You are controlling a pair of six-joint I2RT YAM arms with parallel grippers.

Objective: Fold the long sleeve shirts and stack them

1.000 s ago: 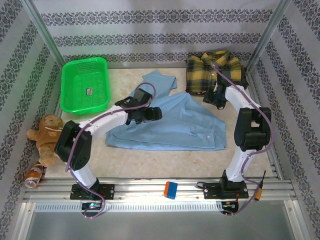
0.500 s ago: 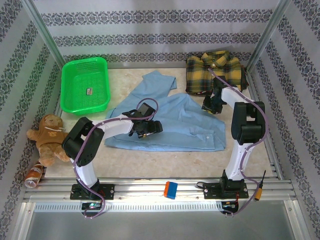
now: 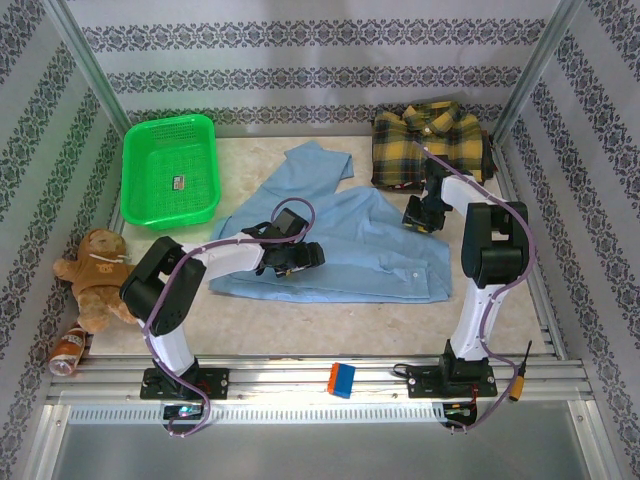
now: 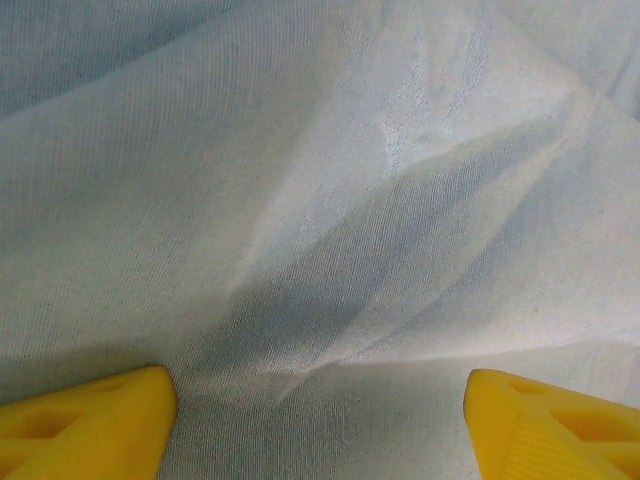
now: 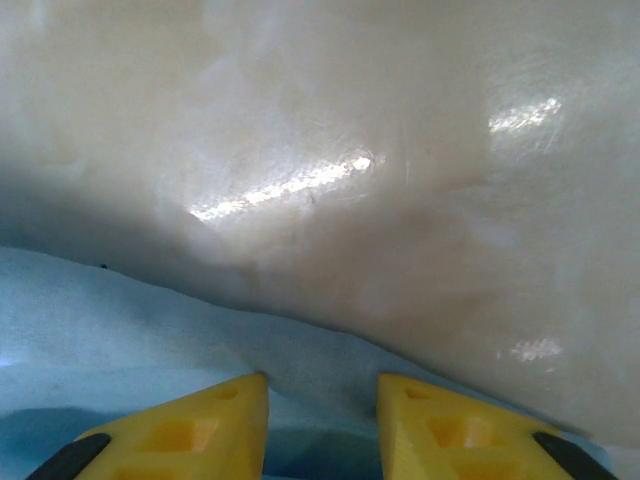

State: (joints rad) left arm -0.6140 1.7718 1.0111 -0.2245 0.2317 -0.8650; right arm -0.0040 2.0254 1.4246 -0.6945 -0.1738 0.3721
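Blue shirt (image 3: 350, 245) spread, plaid shirt (image 3: 430, 140) folded behind

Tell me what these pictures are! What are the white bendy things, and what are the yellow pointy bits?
The white bendy things are two robot arms, bolted to the near edge of a table. Each ends in a gripper, a pincher with two fingers. The big picture comes from a camera up above. The two close-ups come from little cameras on the wrists, so the yellow points are the robot's own fingers. On the table a light blue shirt lies spread out, and a yellow plaid shirt sits folded at the back. Off to the left are a green basket and a teddy bear. The left gripper is over the blue shirt, fingers wide apart. The right gripper is at the shirt's edge, fingers closer but apart. Neither seems to hold anything.
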